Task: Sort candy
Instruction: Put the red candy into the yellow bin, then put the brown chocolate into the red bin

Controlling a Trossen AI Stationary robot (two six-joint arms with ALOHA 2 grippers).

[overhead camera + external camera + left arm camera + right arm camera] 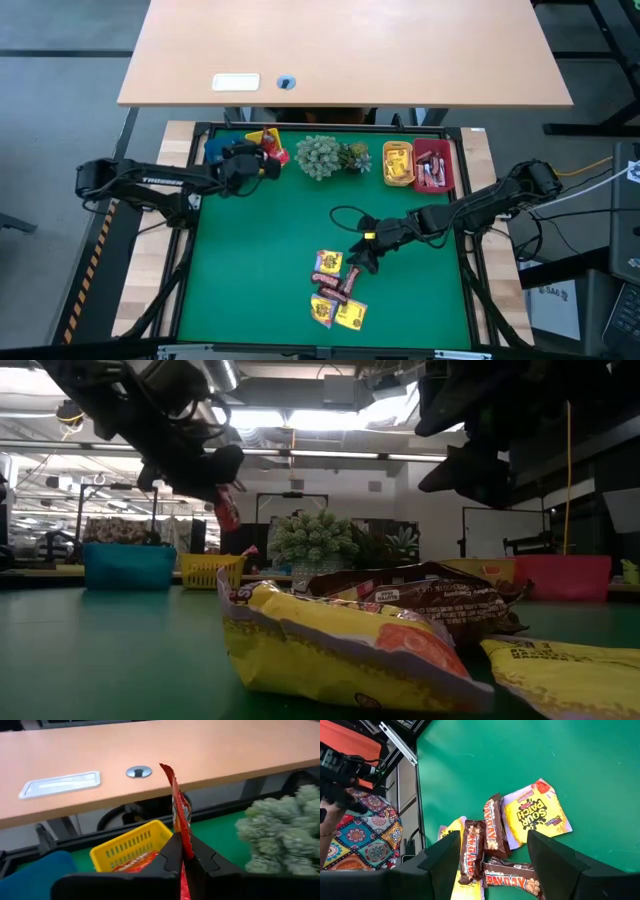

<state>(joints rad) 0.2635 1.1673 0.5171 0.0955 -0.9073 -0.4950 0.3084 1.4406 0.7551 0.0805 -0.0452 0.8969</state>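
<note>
Leftmost, at about eleven o'clock on the green mat (260, 260), the left gripper (262, 160) is pinched tight on a red packet (179, 815), which stands up between its fingers. It hangs above the yellow bin (131, 845), which sits just beside the blue bin (130, 565); another red packet already lies inside the yellow one, so this looks like the drop point for reds, with the packet carried high to clear the rim. Toward twelve o'clock sits the grey-green plant cluster (322, 156), and past it at one o'clock the orange bin (398, 164) and the red bin (434, 166), each with sweets in it. Nearer the mat's middle, the right gripper (362, 256) holds nothing, its fingers spread wide above the unsorted pile (338, 290) at six o'clock. It is still well above the brown-red bars (470, 851), likely lined up for the next pick; yellow square packets (536, 813) lie touching the bars.
</note>
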